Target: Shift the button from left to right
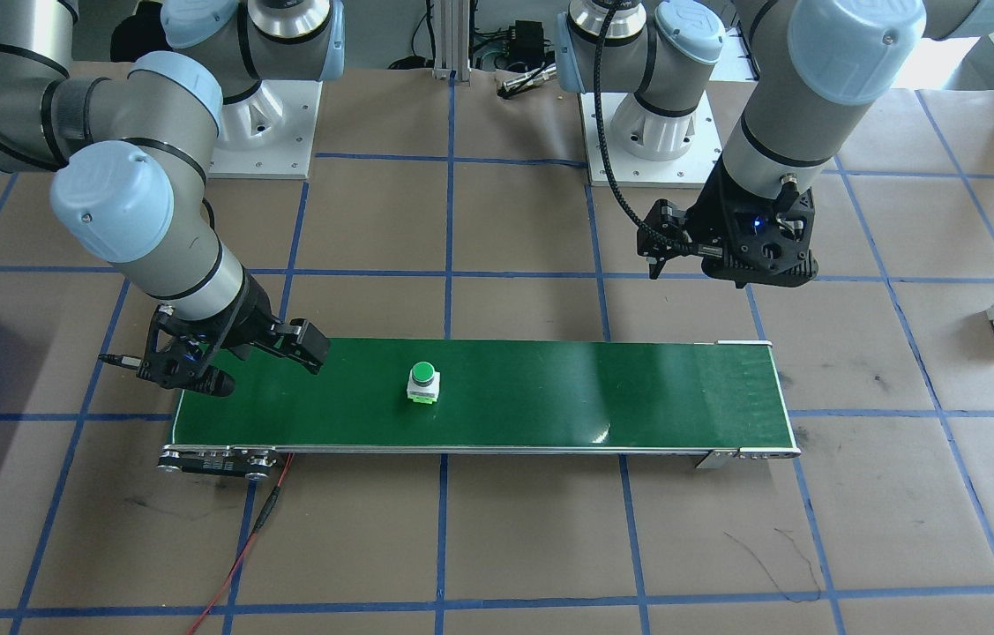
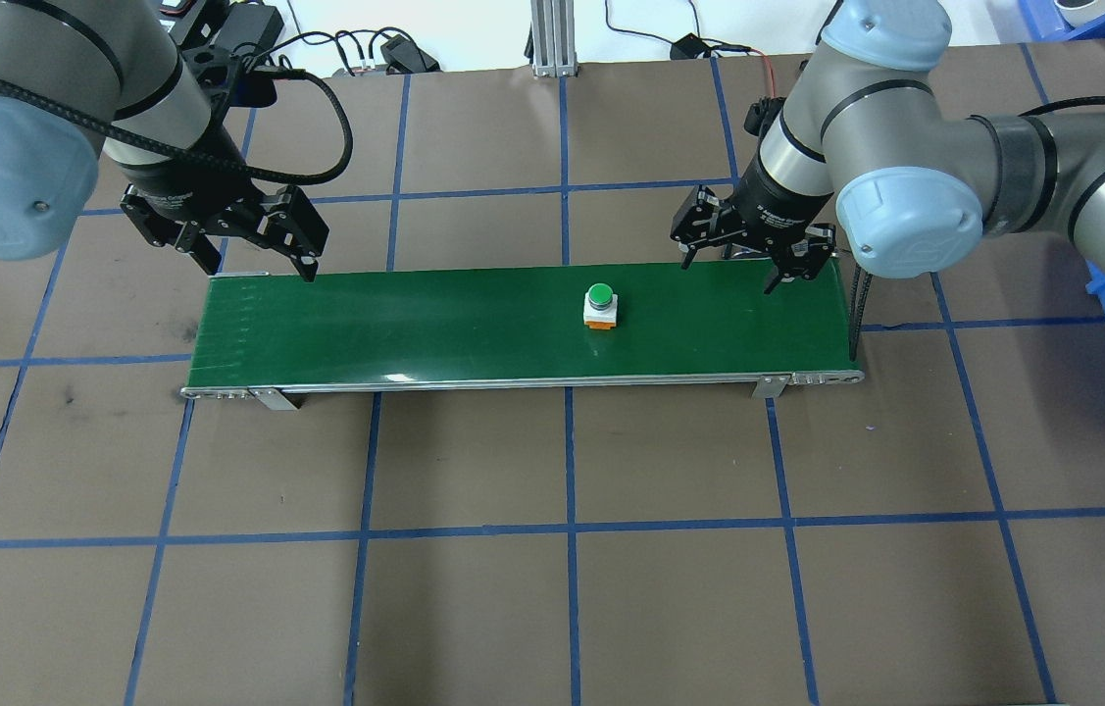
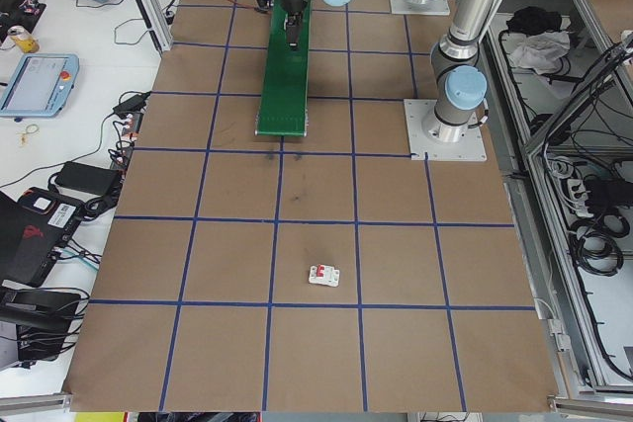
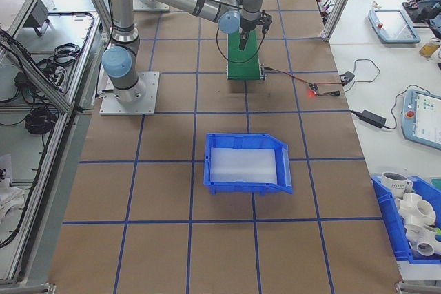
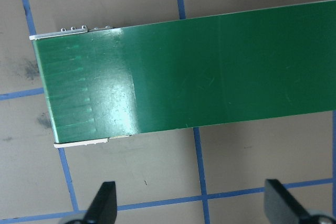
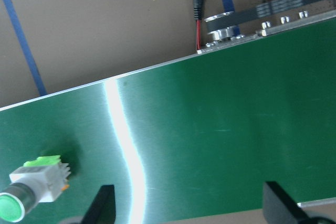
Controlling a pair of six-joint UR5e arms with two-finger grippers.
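Overhead exterior view: one green-capped, white-bodied push button (image 2: 601, 305) stood on one green conveyor belt (image 2: 415, 324); left gripper (image 2: 258, 257) and right gripper (image 2: 730, 267) both hung wide open, empty.

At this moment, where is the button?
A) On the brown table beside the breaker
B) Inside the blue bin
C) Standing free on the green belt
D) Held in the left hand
C: the button stands upright on the belt, touched by neither the open left hand nor the open right hand.
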